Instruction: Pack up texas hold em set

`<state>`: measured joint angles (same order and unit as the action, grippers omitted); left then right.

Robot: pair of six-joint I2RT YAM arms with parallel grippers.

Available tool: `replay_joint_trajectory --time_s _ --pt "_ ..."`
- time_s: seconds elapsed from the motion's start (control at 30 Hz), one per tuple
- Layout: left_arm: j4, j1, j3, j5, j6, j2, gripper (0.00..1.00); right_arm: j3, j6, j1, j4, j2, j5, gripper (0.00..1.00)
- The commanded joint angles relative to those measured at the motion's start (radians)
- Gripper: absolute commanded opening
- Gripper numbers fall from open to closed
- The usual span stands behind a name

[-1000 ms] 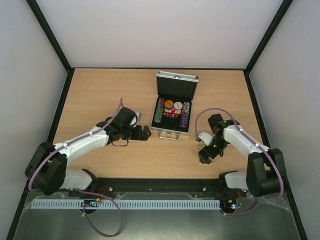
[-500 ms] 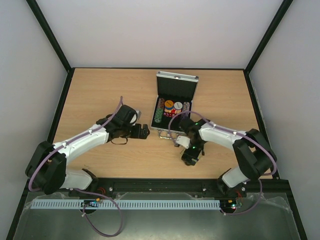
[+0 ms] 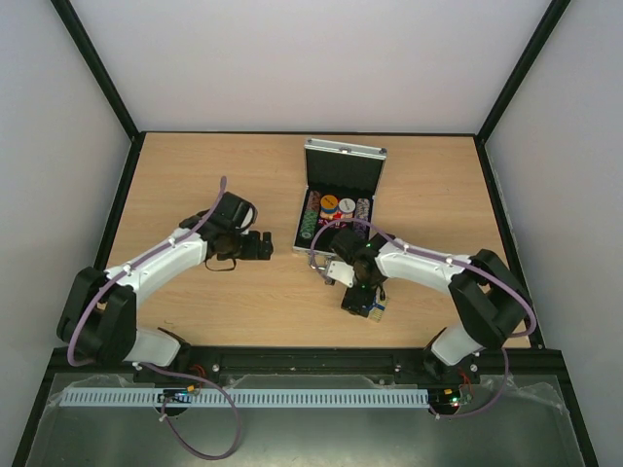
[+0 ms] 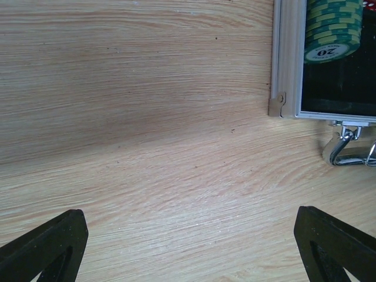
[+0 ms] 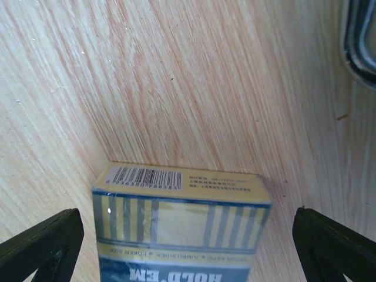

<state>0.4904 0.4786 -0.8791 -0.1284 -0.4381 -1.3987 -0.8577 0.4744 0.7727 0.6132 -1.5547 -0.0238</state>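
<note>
The silver case (image 3: 368, 255) lies open in the middle of the table, its lid (image 3: 345, 166) standing up at the back. Rows of poker chips (image 3: 311, 218) and small red dice (image 3: 336, 223) sit inside. The blue-and-yellow card deck box (image 3: 374, 310) lies on the wood in front of the case. My right gripper (image 3: 360, 301) is open just above it, and the box (image 5: 182, 229) sits between the wide-apart fingers with gaps on both sides. My left gripper (image 3: 265, 245) is open over bare wood left of the case, whose corner (image 4: 286, 70), green chips (image 4: 332, 29) and handle (image 4: 345, 147) show in the left wrist view.
The case's metal handle (image 5: 359, 41) lies close to the card box, just beyond it in the right wrist view. Black frame rails (image 3: 122, 209) border the table at the left, right and back. Bare wood (image 3: 195, 175) spreads left of the case.
My right arm has swung left across the front of the case, its gripper ending a little further left over the card box. My left gripper has drawn back leftward, away from the case.
</note>
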Motion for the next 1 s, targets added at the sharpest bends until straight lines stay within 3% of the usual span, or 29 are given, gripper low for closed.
replay_joint_trajectory --time_s 0.0,0.27,0.6,0.97 --pt "0.057 -0.020 -0.031 -0.010 0.031 0.009 0.99 -0.038 -0.037 0.004 0.109 0.052 0.009 0.99" --pt "0.058 -0.029 -0.055 -0.085 0.059 -0.043 0.97 0.032 -0.084 0.004 0.145 0.096 0.029 1.00" --pt "0.024 -0.028 -0.057 -0.137 0.034 -0.078 0.91 0.094 -0.115 0.002 0.078 0.106 -0.040 0.89" --pt "0.020 -0.028 -0.028 -0.135 0.020 -0.057 0.90 0.066 -0.113 0.003 0.074 0.093 0.001 0.80"
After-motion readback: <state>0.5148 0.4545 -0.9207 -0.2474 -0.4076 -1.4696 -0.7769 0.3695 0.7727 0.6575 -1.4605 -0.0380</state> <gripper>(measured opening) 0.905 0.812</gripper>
